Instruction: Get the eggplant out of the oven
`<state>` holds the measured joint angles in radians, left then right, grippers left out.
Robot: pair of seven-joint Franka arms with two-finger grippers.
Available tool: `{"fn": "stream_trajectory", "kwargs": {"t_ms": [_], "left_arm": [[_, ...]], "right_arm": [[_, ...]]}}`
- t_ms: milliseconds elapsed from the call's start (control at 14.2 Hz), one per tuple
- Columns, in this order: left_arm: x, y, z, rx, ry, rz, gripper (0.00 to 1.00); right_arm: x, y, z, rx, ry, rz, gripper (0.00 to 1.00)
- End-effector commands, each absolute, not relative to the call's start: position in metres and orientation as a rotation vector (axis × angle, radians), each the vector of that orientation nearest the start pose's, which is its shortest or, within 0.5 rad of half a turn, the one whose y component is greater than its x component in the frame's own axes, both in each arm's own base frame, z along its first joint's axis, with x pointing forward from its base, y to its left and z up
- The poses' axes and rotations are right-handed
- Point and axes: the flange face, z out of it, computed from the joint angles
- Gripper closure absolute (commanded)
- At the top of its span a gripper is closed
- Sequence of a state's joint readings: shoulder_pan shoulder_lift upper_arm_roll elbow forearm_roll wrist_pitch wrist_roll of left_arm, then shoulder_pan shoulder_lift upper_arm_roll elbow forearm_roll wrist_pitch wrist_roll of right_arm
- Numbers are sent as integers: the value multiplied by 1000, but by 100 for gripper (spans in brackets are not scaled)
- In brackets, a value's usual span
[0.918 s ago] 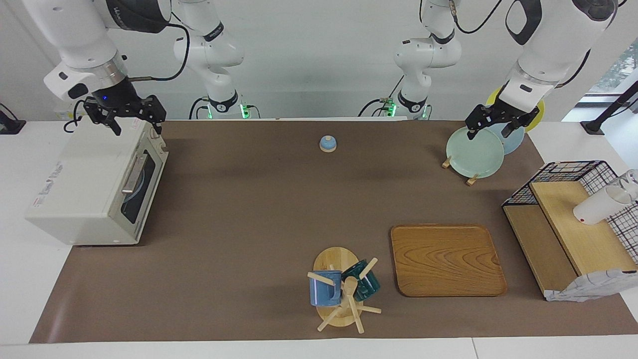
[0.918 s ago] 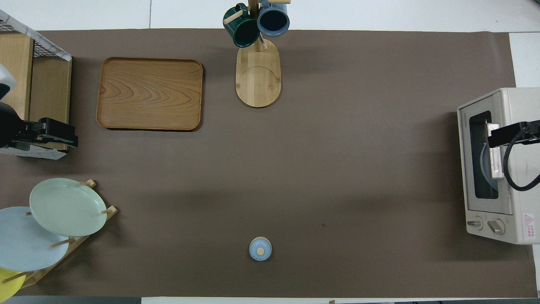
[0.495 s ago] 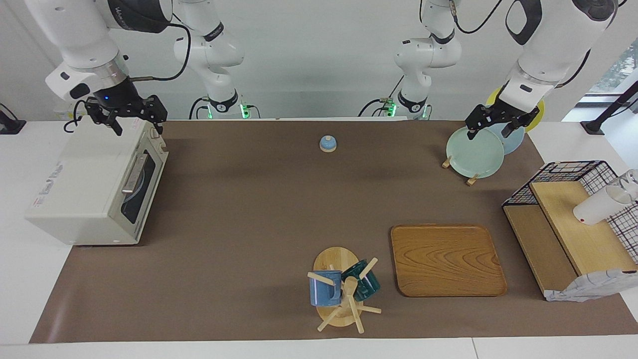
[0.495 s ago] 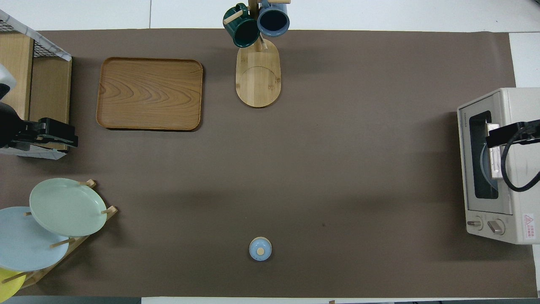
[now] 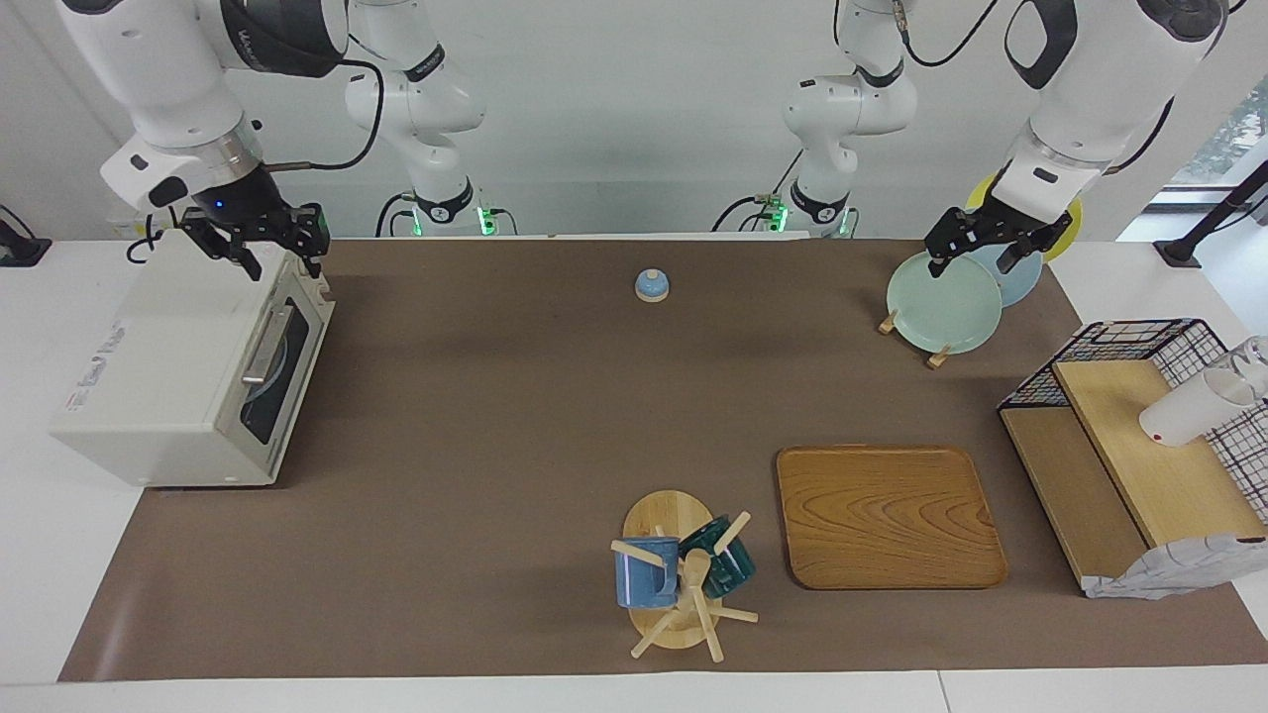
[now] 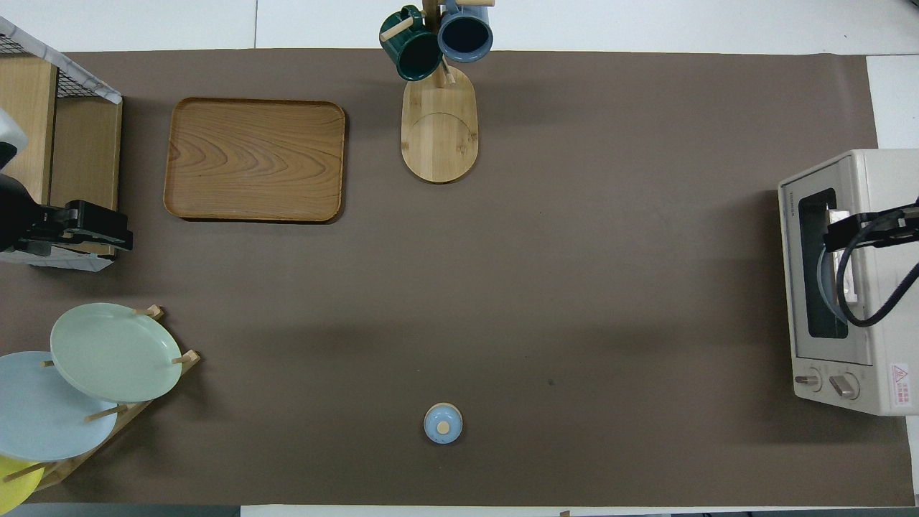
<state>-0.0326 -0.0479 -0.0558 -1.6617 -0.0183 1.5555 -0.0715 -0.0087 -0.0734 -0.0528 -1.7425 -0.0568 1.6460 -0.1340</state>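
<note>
The right gripper is hanging with its fingers spread over the closed oven at nine o'clock — the left gripper is waiting, fingers parted, above the plates; I cannot see the eggplant.

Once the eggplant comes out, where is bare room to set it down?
The brown mat lies bare in front of the off-white toaster oven, out to the small blue lid and the wooden mug stand. The rectangular wooden tray is bare too. The plate rack is crowded.
</note>
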Motion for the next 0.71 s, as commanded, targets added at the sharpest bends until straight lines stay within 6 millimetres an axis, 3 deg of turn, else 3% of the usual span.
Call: {"fn": "stream_trajectory", "kwargs": {"t_ms": [0, 283, 636], "left_arm": [[528, -47, 611, -3134, 33, 89, 0], [528, -46, 611, -3134, 31, 89, 0], [528, -46, 611, -3134, 31, 89, 0]], "right_arm": [[517, -55, 559, -3197, -143, -44, 100], [536, -94, 516, -3271, -69, 31, 100], [540, -103, 485, -3286, 4, 95, 100]]}}
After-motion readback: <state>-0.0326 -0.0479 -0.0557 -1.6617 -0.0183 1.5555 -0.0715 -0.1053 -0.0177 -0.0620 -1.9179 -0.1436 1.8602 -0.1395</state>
